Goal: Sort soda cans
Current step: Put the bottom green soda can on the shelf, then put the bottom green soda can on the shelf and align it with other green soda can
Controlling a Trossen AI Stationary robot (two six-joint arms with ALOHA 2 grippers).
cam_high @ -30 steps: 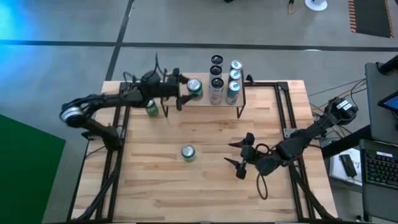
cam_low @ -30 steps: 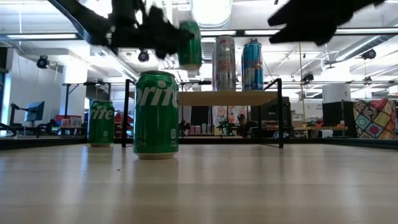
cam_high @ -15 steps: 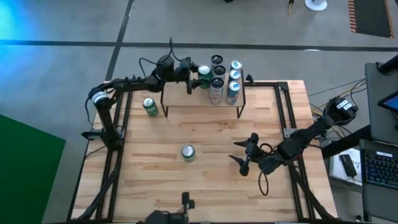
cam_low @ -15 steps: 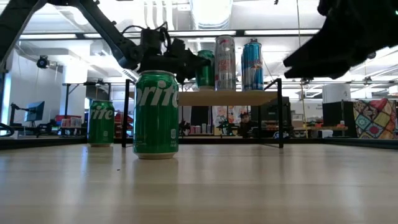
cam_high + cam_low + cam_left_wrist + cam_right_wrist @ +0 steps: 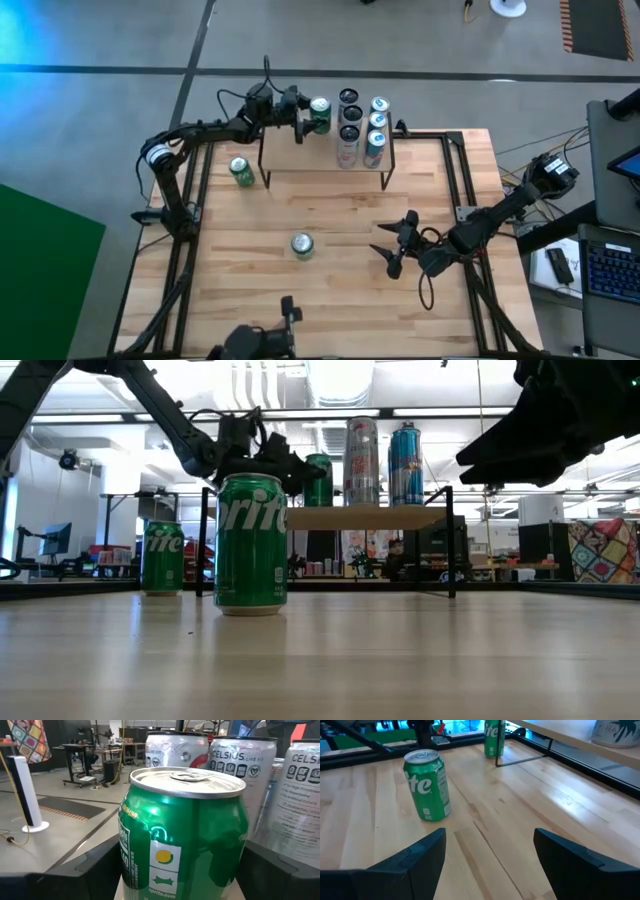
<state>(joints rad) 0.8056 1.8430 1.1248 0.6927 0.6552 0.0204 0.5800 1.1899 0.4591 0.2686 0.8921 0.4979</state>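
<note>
My left gripper (image 5: 311, 115) reaches in from the table's left and is shut on a green soda can (image 5: 320, 112). The can is about midway along a raised wooden shelf (image 5: 400, 517). Three white cans with black tops (image 5: 348, 113) and three pale blue cans (image 5: 377, 121) stand in rows on that shelf. A second green can (image 5: 302, 245) stands on its base mid-table. A third green can (image 5: 241, 172) stands near the left edge. My right gripper (image 5: 397, 247) hovers open to the right of the middle can, pointing at it (image 5: 426, 785). My left gripper pinches the green can's side wall (image 5: 126, 855) between its two fingers, one finger (image 5: 95, 870) on each side, below the can's shoulder. The fingers come level from the table's left. The can is upright, its base at shelf height; whether it rests there I cannot tell.
The shelf stands on thin black legs (image 5: 451, 550) at the table's far edge. Black frame rails (image 5: 462, 175) run along the table's left and right sides. Bare wood lies between the middle can and the near edge.
My left gripper has carried the green can toward the far edge and somewhat right, then lowered it to shelf height beside the black-topped cans; the can has stayed upright. My right gripper has sunk a little, still open.
</note>
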